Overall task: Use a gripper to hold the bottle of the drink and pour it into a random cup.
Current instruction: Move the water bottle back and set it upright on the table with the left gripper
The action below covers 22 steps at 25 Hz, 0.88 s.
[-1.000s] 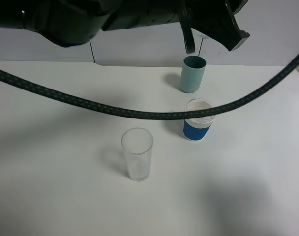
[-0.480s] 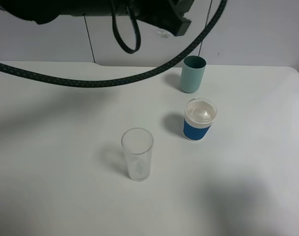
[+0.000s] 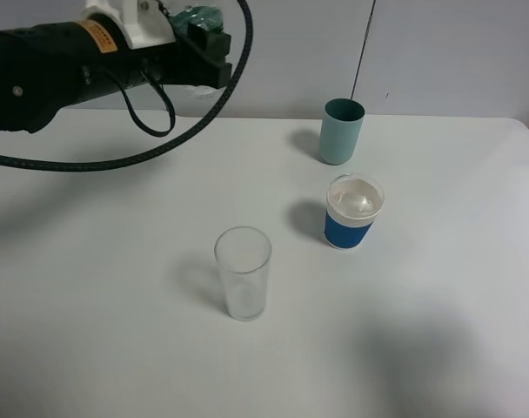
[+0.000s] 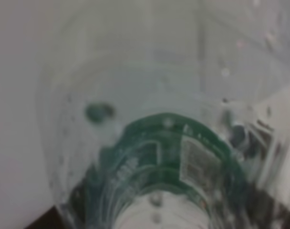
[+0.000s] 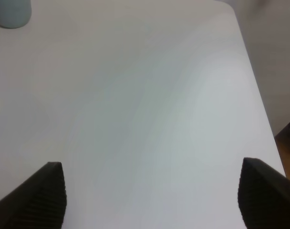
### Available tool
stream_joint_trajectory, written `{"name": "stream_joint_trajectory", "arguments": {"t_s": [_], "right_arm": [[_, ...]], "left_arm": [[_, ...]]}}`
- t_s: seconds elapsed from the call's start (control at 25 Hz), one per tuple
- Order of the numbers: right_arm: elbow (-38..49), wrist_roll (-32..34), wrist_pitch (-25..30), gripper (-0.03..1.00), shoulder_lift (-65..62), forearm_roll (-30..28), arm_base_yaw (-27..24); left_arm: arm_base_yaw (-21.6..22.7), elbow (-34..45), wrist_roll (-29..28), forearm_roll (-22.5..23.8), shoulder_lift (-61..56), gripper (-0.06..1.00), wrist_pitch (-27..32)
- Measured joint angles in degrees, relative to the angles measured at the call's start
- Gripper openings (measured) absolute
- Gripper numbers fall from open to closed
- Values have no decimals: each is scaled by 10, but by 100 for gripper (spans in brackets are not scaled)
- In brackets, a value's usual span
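My left gripper (image 3: pixel 205 45) hangs above the table's far left, shut on the bottle of the drink (image 3: pixel 198 17), whose green label shows between the fingers. The left wrist view is filled by this clear bottle (image 4: pixel 169 157) with its green label, seen blurred and very close. The cup (image 3: pixel 353 212), white with a blue band and a pale inside, stands right of the table's middle, well away from the bottle. My right gripper (image 5: pixel 152 200) is open over bare table near the right edge, its dark fingertips (image 5: pixel 40 198) wide apart with nothing between them.
A plain teal cup (image 3: pixel 341 131) stands behind the blue-banded cup, and it shows as the teal cup (image 5: pixel 11 12) in the right wrist view too. A tall clear glass (image 3: pixel 243 273) stands near the middle. A black cable (image 3: pixel 117 161) loops from the left arm over the table's far left. The table's right edge (image 5: pixel 259 95) lies close to the right gripper.
The left arm has swung from over the top right to the top left with the bottle. Its cable no longer crosses in front of the cups.
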Motion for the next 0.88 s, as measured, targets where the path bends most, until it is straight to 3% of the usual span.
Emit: {"name": "stream_joint_trajectory", "arguments": {"t_s": [0.12,0.4,0.56,0.68,0.88], "right_arm": [[0,1,0,74,0,0,0],[0,1,0,74,0,0,0],[0,1,0,74,0,0,0],[0,1,0,74,0,0,0],[0,1,0,74,0,0,0]], "left_arm": [[35,34,-67,40,0,46,-34],[131,81,-264,281,6,46,-87],[142,81,-305,395,31,46,-102],[143,81,-308,443,62,46,-115],[168,81,-314,460,120,46,-190]]}}
